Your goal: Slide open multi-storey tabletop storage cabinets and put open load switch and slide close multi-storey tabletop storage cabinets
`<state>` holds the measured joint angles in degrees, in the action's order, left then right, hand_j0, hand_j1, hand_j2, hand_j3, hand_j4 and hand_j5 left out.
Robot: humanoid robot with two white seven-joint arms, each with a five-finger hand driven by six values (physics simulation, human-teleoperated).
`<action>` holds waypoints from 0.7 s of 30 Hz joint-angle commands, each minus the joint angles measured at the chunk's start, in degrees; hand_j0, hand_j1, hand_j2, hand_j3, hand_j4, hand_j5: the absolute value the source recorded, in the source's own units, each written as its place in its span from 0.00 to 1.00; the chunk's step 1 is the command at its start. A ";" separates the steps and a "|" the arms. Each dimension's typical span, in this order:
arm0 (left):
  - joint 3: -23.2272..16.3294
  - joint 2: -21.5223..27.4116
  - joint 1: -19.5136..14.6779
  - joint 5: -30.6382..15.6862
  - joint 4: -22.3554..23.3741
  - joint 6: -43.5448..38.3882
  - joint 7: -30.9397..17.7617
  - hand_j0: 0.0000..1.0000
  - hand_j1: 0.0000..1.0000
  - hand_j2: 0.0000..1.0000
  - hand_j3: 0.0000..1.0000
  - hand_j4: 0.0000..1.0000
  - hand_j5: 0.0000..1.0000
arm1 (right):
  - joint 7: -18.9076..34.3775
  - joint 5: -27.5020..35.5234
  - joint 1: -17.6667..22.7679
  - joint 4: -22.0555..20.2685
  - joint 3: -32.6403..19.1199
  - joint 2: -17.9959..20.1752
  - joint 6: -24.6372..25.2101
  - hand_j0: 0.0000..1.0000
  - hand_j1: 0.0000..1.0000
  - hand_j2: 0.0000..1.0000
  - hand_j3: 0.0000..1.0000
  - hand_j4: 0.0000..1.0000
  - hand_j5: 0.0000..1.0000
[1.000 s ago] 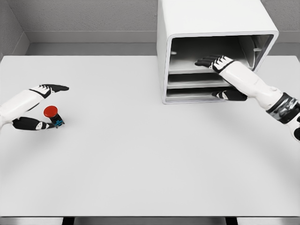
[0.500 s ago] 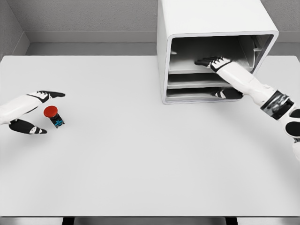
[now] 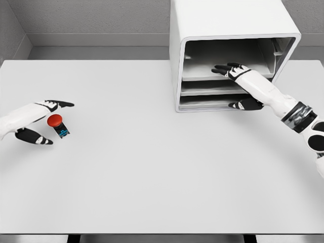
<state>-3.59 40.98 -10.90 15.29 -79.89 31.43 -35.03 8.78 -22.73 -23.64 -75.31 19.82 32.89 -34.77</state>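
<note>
The task looks to be in its opening stage: the right hand [image 3: 238,83] reaches into the white multi-storey storage cabinet [image 3: 228,50] at the far right of the desk [image 3: 152,167], fingers extended over a drawer front and thumb below, gripping nothing I can confirm. The red-capped load switch [image 3: 57,124] lies on the desk far left, between the spread fingers of the left hand [image 3: 38,121], ungrasped. Placing it and closing remain.
</note>
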 commanded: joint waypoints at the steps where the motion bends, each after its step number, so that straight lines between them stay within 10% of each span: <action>1: -0.71 0.07 -0.35 -0.26 0.96 -0.14 0.03 1.00 1.00 1.00 1.00 1.00 1.00 | 1.15 -3.38 0.00 -0.62 -0.05 0.42 -0.23 1.00 1.00 1.00 1.00 1.00 1.00; 21: -0.80 0.16 -1.41 -0.44 1.93 -0.05 0.03 1.00 1.00 1.00 1.00 1.00 1.00 | 0.98 -2.67 6.06 -7.04 -2.86 4.81 -0.23 1.00 1.00 1.00 1.00 1.00 1.00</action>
<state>-4.68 41.02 -12.30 15.29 -77.90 31.59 -35.02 7.04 -18.99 -16.35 -83.16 18.57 36.92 -34.72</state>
